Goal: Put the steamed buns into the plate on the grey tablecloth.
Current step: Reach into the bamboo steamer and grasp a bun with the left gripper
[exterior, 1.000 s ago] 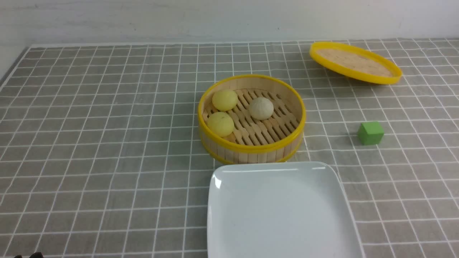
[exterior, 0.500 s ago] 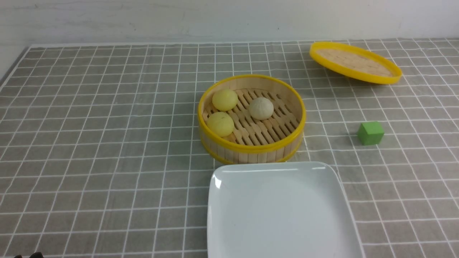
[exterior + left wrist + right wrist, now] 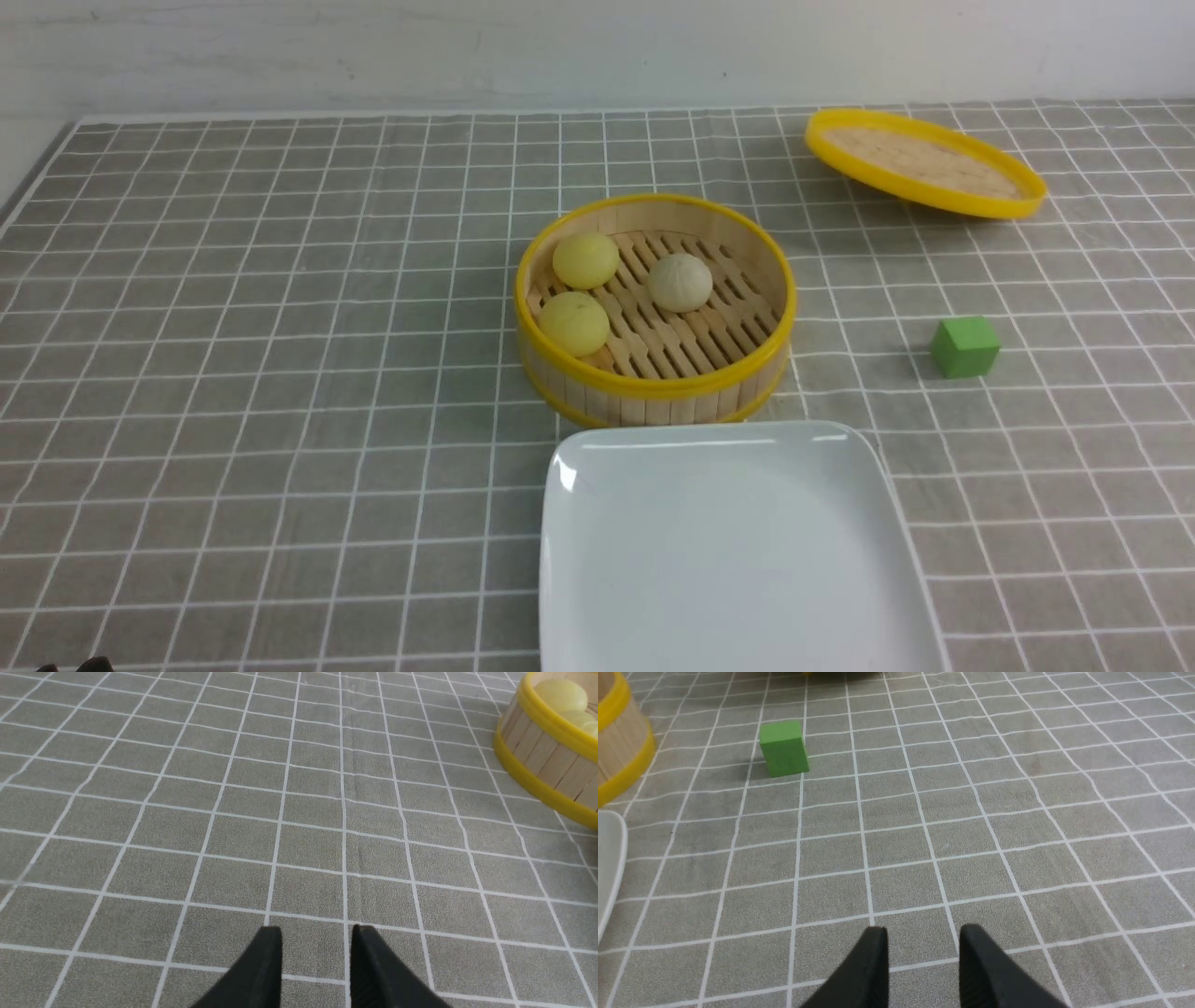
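Not started, by my read: on the grey tablecloth (image 3: 233,373) the plate (image 3: 728,560) sits bare at the near edge, right in front of the steamer basket (image 3: 653,401). All three steamed buns (image 3: 681,282) are inside the basket, two yellow on its left and the pale one mid-basket. Left gripper (image 3: 316,933) and right gripper (image 3: 923,933) hang over bare cloth, jaws parted, gripping nothing, so next I'd take one over the rim and down onto a bun; no brands, labels or text readable.
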Controlling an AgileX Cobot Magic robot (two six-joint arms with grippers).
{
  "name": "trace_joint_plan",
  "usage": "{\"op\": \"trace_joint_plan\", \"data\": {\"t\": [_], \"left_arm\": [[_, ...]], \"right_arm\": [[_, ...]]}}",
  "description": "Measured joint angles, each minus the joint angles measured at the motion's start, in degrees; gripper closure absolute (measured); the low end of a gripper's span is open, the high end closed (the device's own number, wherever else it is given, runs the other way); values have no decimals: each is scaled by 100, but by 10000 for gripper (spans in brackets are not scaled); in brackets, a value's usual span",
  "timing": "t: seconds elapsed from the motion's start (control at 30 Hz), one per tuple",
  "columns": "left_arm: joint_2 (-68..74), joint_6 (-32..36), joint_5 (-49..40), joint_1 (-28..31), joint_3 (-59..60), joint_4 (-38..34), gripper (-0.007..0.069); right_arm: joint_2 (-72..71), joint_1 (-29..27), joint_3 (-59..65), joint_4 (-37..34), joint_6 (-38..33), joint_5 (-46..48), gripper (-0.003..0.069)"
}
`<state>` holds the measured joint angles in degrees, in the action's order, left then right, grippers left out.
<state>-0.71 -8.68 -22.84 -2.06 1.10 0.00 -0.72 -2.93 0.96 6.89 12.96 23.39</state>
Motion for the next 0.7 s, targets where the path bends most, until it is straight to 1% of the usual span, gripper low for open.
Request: {"op": "trace_joint_plan", "data": {"t": [0.6,0.63,0.7], "left_arm": [[0,0,14,0,0,0,384],[0,-26,19,0,0,0,384],[0,-306,19,0,0,-345,384]], "right_arm": [[0,0,0,-23,16,0,419],[0,0,0,-177,102,-4,419],[0,0,0,-827,522,-18,419]]}}
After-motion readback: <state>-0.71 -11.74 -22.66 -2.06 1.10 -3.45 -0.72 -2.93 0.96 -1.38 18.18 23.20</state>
